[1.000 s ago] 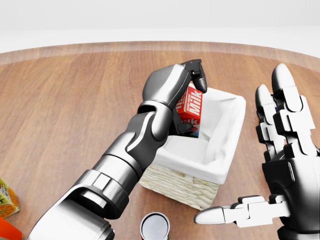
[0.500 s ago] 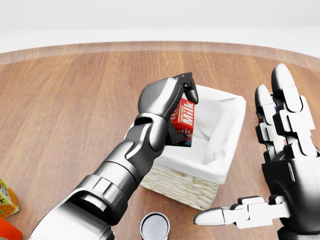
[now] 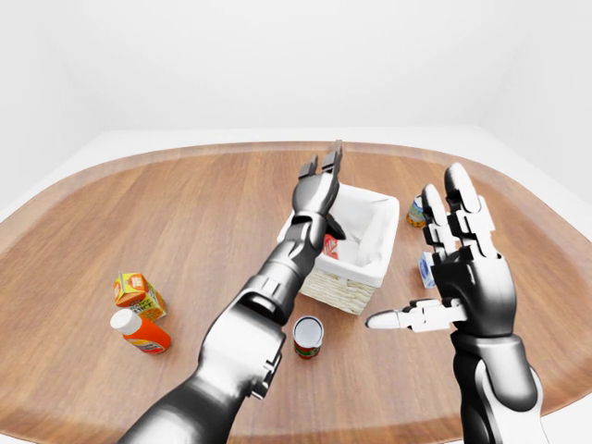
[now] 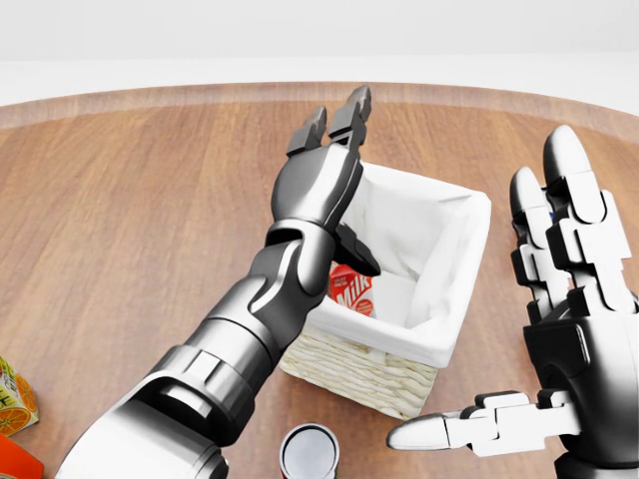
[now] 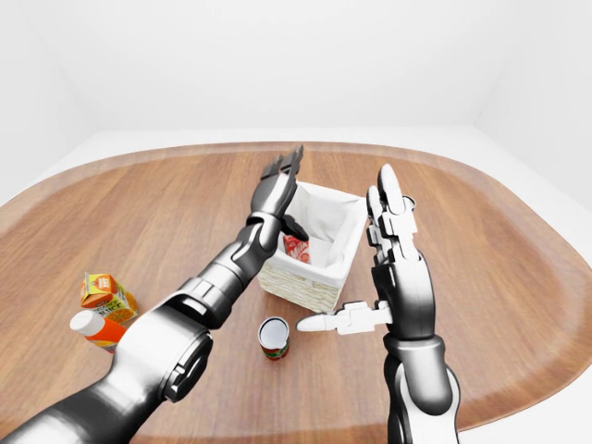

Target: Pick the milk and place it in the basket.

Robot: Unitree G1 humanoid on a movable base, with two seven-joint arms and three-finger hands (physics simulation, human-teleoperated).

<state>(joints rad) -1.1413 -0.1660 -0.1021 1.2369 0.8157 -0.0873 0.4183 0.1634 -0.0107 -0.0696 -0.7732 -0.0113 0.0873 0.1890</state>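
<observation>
The red milk carton lies inside the wicker basket with white lining, near its left wall, partly hidden by my left forearm. My left hand is open above the basket's left rim, fingers spread and pointing up, holding nothing. At the right of the head view my right hand hangs open, palm flat, beside the basket and apart from it. The milk also shows in the right-eye view, resting in the basket.
A can stands just below the basket. An orange juice carton and an orange bottle lie at the left of the table. A small can and a blue-white carton sit behind my right hand.
My left hand has opened and risen, letting go of the milk. The carton has dropped from above the basket to its bottom. The right hand has not moved.
</observation>
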